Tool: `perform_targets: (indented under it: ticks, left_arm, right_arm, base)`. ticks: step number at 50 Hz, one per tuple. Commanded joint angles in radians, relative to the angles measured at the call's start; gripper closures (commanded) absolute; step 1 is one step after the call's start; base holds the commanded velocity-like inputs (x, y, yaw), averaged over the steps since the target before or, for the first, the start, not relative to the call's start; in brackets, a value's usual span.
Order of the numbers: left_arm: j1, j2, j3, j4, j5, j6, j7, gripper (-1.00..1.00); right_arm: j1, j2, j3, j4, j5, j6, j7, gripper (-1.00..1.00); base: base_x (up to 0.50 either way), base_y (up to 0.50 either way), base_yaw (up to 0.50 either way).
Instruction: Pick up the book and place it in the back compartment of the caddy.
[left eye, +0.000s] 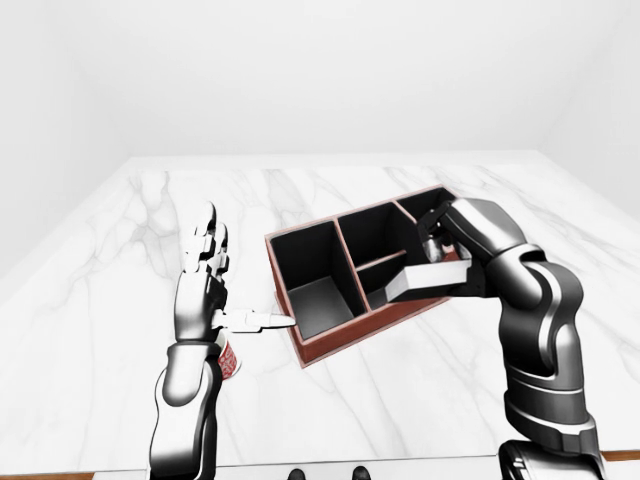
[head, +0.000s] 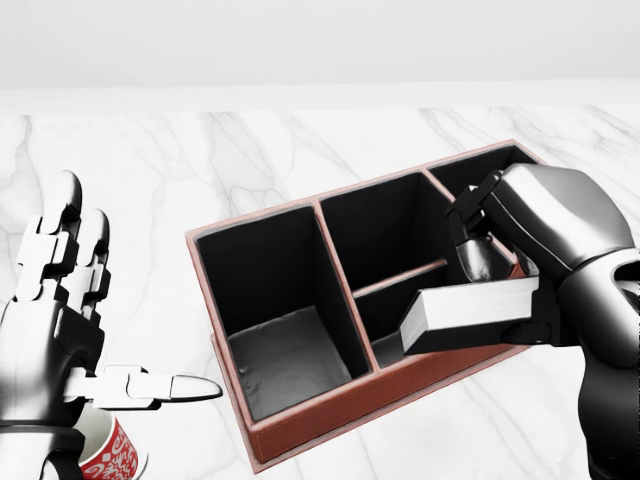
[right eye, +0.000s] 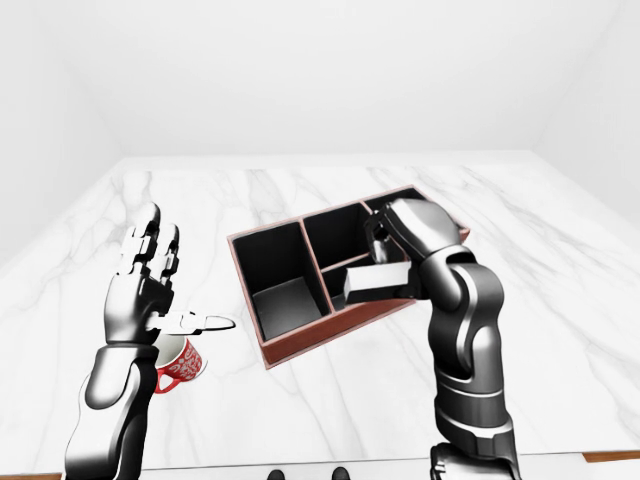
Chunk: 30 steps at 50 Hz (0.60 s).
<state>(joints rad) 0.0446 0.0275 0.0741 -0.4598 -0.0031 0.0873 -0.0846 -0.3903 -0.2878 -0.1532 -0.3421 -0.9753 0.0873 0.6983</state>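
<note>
Right hand (head: 520, 290) has the book (head: 470, 312), held over the caddy (head: 330, 405).

My right fingers (head: 468, 252) are clamped on the book, which sits roughly flat with its pale page edge toward me, above the caddy's right end, over the small near compartment and the red-brown wall beside it; I can't tell whether it touches the rim. Left hand (head: 60, 330) is wide open, fingers up and thumb out sideways, holding nothing, near the table's (left eye: 120, 230) left side. Just under it a red-patterned cup (right eye: 180, 362) stands on the marble. The caddy lies skewed, roughly mid-table, black inside, large left compartment empty.
</note>
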Motion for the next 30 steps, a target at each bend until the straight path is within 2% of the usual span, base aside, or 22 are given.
perform_targets:
  ticks: [1,30]
  left_arm:
    - [0.002,0.0,-0.001,-0.006,0.0,0.0,-0.001,-1.0]
    - [0.007,-0.002,-0.008,0.013,0.005,0.0,0.0,-1.0]
  right_arm:
    - [-0.035,0.009,0.009,0.01,-0.006,0.0,0.0,1.0]
    - [-0.088,0.015,0.036,0.08,0.003,0.0,0.0,1.0]
  base:
    - [0.0,0.0,0.0]
    - [0.0,0.0,0.0]
